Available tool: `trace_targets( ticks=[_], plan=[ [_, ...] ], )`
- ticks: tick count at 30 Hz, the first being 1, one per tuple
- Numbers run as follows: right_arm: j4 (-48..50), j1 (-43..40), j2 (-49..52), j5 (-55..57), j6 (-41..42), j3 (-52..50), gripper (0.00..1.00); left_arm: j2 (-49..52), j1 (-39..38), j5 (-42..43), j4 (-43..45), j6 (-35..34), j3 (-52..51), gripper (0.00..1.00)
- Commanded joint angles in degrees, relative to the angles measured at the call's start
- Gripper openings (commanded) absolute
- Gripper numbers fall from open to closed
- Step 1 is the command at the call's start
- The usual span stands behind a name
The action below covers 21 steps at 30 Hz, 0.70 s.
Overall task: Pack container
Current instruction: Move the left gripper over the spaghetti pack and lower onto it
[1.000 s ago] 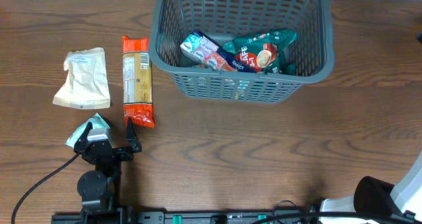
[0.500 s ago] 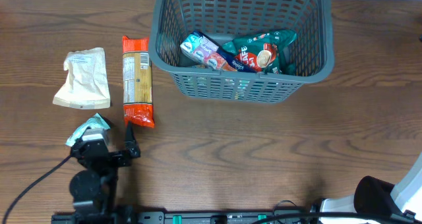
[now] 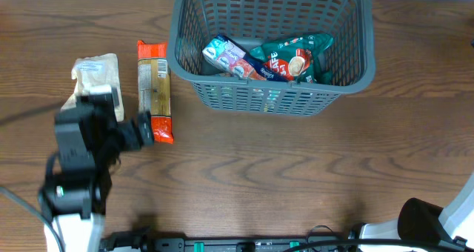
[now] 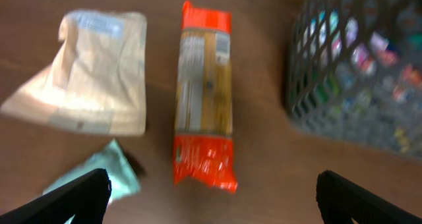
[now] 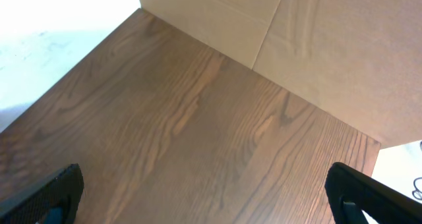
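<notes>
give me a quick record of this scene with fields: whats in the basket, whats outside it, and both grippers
container: dark grey lattice basket, upright, at the far side of the table
inside container: several snack packets
outside, to its left: orange packet, beige pouch, small teal packet, all lying on the table
left gripper: open, empty, above the loose packets
right gripper: open, empty, over bare table
</notes>
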Motion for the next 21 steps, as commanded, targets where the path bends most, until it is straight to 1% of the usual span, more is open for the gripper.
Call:
trace_targets(
  ticks=[1, 3, 5, 7, 10, 13, 21],
  plan=[
    [-0.04, -0.17, -0.07, 0.76, -0.46, 0.48, 0.99, 4.98, 0.17, 3.80, 1.86, -1.55, 6.78, 0.99],
    [-0.04, -0.17, -0.07, 0.76, -0.46, 0.48, 0.99, 6.88, 0.17, 7.10, 3.82, -3.34, 8.41, 0.99],
    [-0.04, -0.17, -0.07, 0.76, -0.46, 0.48, 0.99, 8.20, 0.17, 10.40, 5.64, -3.43, 9.27, 0.99],
    [-0.04, -0.17, -0.07, 0.76, -0.46, 0.48, 0.99, 9.35, 0.17, 10.80, 6.99, -3.48, 9.31, 0.99],
    [-0.04, -0.17, -0.07, 0.76, -0.46, 0.48, 0.99, 12.48, 0.17, 10.82, 6.34, -3.48, 9.31, 0.99],
    [-0.02, -0.17, -0.07, 0.76, -0.46, 0.48, 0.99, 17.40, 0.17, 10.84, 4.74, -3.43, 9.31, 0.98],
    [-0.02, -0.17, -0.07, 0.76, -0.46, 0.48, 0.99, 30.60, 0.17, 13.25, 4.28, -2.97, 11.19, 0.98]
  ],
)
